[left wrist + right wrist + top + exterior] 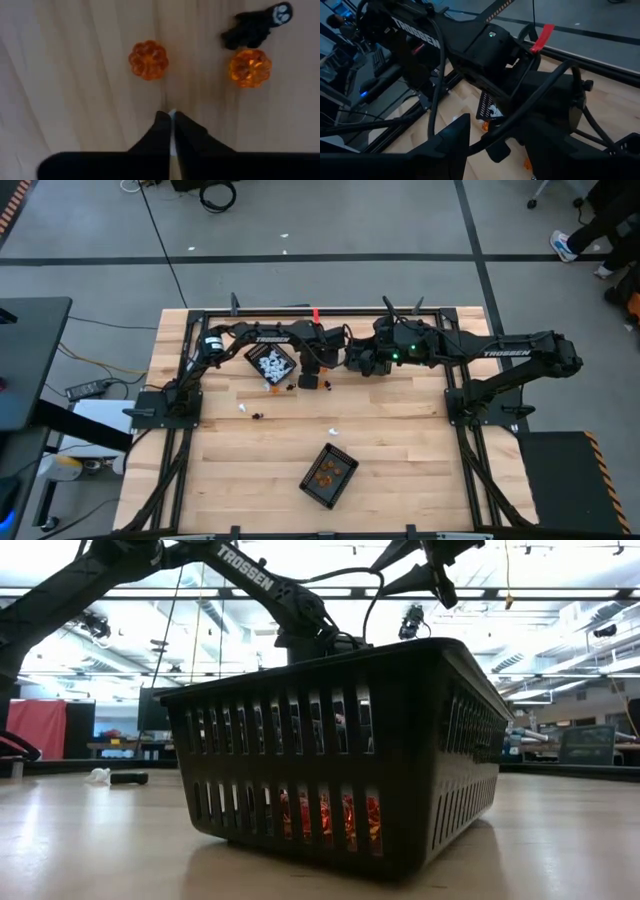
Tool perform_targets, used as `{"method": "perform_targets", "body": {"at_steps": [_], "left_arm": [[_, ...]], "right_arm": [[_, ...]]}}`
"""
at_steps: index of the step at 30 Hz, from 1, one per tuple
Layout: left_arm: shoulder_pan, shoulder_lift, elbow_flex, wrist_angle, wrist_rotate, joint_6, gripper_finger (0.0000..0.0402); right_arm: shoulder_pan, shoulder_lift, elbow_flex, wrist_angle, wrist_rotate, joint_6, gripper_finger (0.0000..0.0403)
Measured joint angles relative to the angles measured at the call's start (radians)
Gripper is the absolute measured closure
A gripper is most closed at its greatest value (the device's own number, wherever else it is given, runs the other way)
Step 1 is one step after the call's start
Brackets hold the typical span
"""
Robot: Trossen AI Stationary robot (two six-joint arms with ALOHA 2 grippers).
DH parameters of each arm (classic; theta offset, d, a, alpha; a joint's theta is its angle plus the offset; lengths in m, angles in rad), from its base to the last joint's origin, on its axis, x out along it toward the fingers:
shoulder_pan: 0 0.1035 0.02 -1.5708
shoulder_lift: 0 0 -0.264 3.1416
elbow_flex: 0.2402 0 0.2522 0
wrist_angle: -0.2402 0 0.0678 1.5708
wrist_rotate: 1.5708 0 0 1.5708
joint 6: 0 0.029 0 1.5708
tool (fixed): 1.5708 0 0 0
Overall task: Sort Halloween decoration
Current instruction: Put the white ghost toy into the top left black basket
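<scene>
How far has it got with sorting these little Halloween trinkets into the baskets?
Partly done. One basket already holds white pieces and another basket holds orange ones. The left end effector is shut above bare wood, a white piece between its fingertips, beside two loose orange pumpkins and a black figure. More strays lie on the table. The right end effector waits nearby.

Mesh basket point(250, 356) sits just beside the left gripper point(171, 114) jaws, on their outer side. Second mesh basket point(340, 452) is well apart from both sets of jaws, near the wood table's point(400, 450) front edge. Red tag point(316, 314) on the rear frame rail, just behind the jaws. Power strip point(88, 389) and a coiled cable point(215, 195) on the grey floor, far off.
</scene>
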State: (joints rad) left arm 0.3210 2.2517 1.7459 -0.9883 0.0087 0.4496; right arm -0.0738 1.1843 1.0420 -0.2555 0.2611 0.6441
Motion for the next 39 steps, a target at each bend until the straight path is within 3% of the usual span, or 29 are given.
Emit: {"method": "perform_targets", "body": {"at_steps": [14, 29, 32, 39], "left_arm": [[0.003, -0.002, 0.0, 0.025, 0.009, -0.03, 0.04], [0.03, 0.005, 0.085, -0.13, 0.066, -0.103, 0.0399], [0.028, 0.005, 0.085, -0.128, 0.066, -0.114, 0.0376], [0.023, 0.003, 0.087, -0.122, 0.065, -0.119, 0.0276]], "right_arm": [[0.0, 0.0, 0.0, 0.0, 0.0, 0.007, 0.022], [0.0, 0.0, 0.0, 0.024, 0.0, 0.0, 0.022], [0.0, 0.0, 0.0, 0.033, 0.0, 0.0, 0.022], [0.0, 0.0, 0.0, 0.035, 0.0, -0.003, 0.022]]}}
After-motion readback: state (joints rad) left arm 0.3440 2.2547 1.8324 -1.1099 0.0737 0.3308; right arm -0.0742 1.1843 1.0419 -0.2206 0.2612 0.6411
